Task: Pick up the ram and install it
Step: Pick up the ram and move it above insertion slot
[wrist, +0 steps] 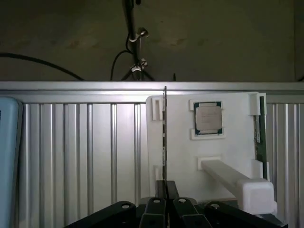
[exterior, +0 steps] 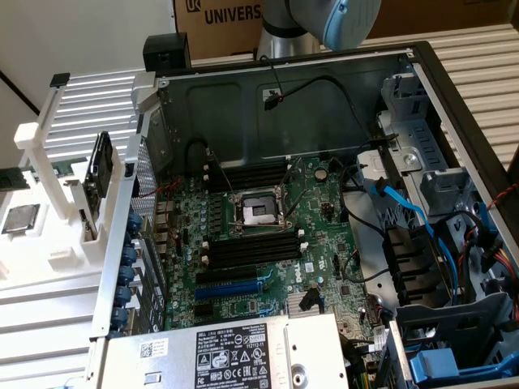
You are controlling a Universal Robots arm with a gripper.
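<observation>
The ram (wrist: 164, 137) is held in my gripper, clear of a white fixture (wrist: 180, 156). From the wrist it is a thin dark line seen edge-on. In the exterior view it is the green stick at the exterior view's far left edge, outside the case. My gripper (wrist: 166, 183) hovers high above the fixture, its fingers (wrist: 160, 190) shut on the ram. Inside the open case, the motherboard's black memory slots (exterior: 251, 247) lie beside the CPU socket (exterior: 255, 212).
A loose CPU (wrist: 208, 118) and another green stick (wrist: 258, 133) sit on the same fixture, and a white post (wrist: 232, 178) rises from it. The arm (exterior: 332, 20) is at the back. Cables (exterior: 422, 227), drive bays and a power supply (exterior: 227, 352) crowd the case.
</observation>
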